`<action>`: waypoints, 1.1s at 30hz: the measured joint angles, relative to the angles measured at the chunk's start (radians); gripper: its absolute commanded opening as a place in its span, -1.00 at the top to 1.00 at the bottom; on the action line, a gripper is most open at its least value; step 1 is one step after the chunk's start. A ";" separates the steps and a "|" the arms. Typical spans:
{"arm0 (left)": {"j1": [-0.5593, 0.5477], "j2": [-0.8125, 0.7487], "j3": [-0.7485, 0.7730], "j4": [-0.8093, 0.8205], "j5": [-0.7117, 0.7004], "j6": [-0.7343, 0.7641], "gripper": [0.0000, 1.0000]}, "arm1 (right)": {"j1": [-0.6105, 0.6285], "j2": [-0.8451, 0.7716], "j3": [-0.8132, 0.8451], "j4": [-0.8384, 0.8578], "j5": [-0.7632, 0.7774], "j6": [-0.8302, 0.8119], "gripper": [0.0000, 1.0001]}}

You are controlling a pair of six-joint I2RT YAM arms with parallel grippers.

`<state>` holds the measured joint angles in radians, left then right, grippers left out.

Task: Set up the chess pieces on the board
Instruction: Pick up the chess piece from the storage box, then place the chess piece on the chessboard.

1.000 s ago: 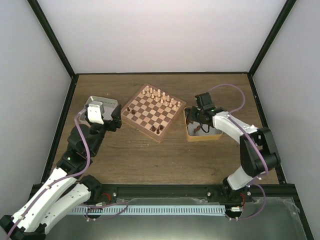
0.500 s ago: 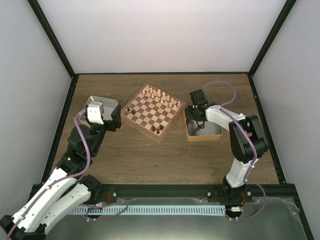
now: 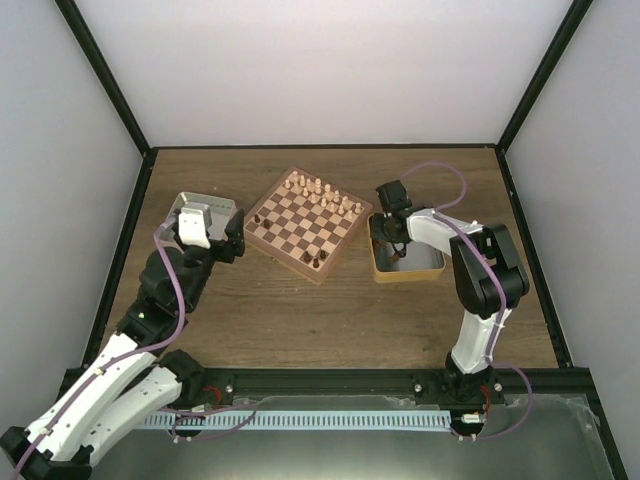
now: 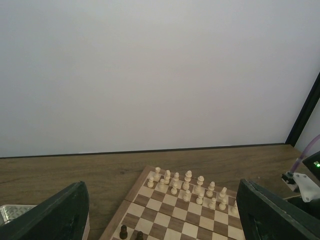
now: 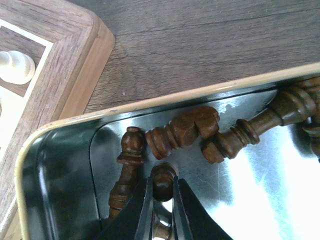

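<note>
So the right gripper (image 3: 393, 236) has moved lower at the gold tin's far-left corner, and its jaws have pulled in tight. The left arm has barely budged.

Top view: the board (image 3: 308, 222) sits turned like a diamond, about midway between the table's left and right edges and a bit toward the far edge. Pale pieces (image 3: 322, 192) line its far-right side. A few dark chess pieces (image 3: 313, 261) stand on it, three at the near corner and two at the left corner. The gold tin is just beside the board's right corner. A silver tin (image 3: 222, 207) lies toward the table's left edge, with the left gripper (image 3: 233, 238) hanging by it.

Left wrist view: the fingers (image 4: 55, 215) are spread wide with nothing between them. The board's pale rows are out ahead.

Right wrist view: the jaws are pinched narrow around the round head of one dark piece (image 5: 163, 172) lying in the tin. More dark ones lie around it, a knight (image 5: 185, 130) just beyond and another (image 5: 127, 165) touching on the left. The board's corner is just past the tin's rim.
</note>
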<state>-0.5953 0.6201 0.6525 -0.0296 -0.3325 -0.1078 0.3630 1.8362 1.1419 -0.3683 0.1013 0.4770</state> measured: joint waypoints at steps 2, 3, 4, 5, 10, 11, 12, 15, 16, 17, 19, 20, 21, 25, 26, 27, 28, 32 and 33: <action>0.000 0.002 0.000 0.000 0.000 0.000 -0.65 | 0.000 0.000 0.002 0.000 0.008 -0.005 0.88; 0.000 0.002 0.000 0.000 0.000 0.000 -0.65 | 0.000 0.000 0.002 0.000 0.014 -0.008 0.88; 0.000 0.002 0.000 0.000 0.000 0.000 -0.65 | 0.000 0.000 0.002 -0.001 0.020 -0.010 0.88; 0.000 0.003 0.000 0.000 0.000 0.000 -0.65 | 0.000 0.000 0.002 -0.001 0.027 -0.012 0.88; 0.000 0.002 0.000 0.002 0.000 0.000 -0.65 | 0.004 -0.033 0.002 -0.017 0.055 -0.017 0.86; 0.000 0.003 0.000 0.003 0.000 0.000 -0.65 | 0.008 -0.051 0.002 -0.021 0.058 -0.018 0.86; 0.000 0.003 0.000 0.004 0.000 0.000 -0.65 | 0.010 -0.073 0.002 -0.026 0.060 -0.018 0.85; 0.000 0.002 0.000 0.009 0.000 0.000 -0.65 | 0.021 -0.152 0.004 -0.035 0.060 -0.025 0.85; 0.000 0.002 0.000 0.011 0.000 0.000 -0.65 | 0.026 -0.172 0.006 -0.037 0.057 -0.027 0.84; 0.000 0.002 0.000 0.013 0.000 0.000 -0.65 | 0.033 -0.189 0.013 -0.040 0.055 -0.030 0.84; 0.000 0.002 0.000 0.017 0.000 0.000 -0.65 | 0.050 -0.208 0.036 -0.050 0.047 -0.035 0.84; 0.000 0.002 0.000 0.018 0.000 0.000 -0.65 | 0.062 -0.209 0.053 -0.053 0.040 -0.036 0.84; 0.000 0.001 0.000 0.020 -0.001 0.000 -0.65 | 0.074 -0.209 0.066 -0.055 0.032 -0.036 0.84; 0.000 -0.004 -0.003 0.023 -0.006 0.000 -0.65 | 0.144 -0.193 0.138 -0.070 0.006 -0.040 0.83; 0.000 -0.006 -0.005 0.026 -0.007 0.000 -0.65 | 0.167 -0.179 0.167 -0.070 -0.002 -0.040 0.83; 0.000 -0.008 -0.006 0.028 -0.010 0.000 -0.65 | 0.188 -0.164 0.190 -0.069 -0.010 -0.042 0.83; 0.000 -0.010 -0.008 0.029 -0.012 0.000 -0.65 | 0.209 -0.146 0.216 -0.068 -0.017 -0.043 0.83; 0.000 -0.016 -0.011 0.029 -0.023 -0.001 -0.65 | 0.286 -0.057 0.321 -0.064 -0.057 -0.042 0.83; 0.000 -0.016 -0.012 0.030 -0.025 -0.001 -0.65 | 0.301 -0.035 0.338 -0.061 -0.069 -0.038 0.83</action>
<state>-0.5953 0.6037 0.6403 0.0002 -0.3576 -0.1085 0.6636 1.8011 1.4799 -0.4294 0.0326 0.4389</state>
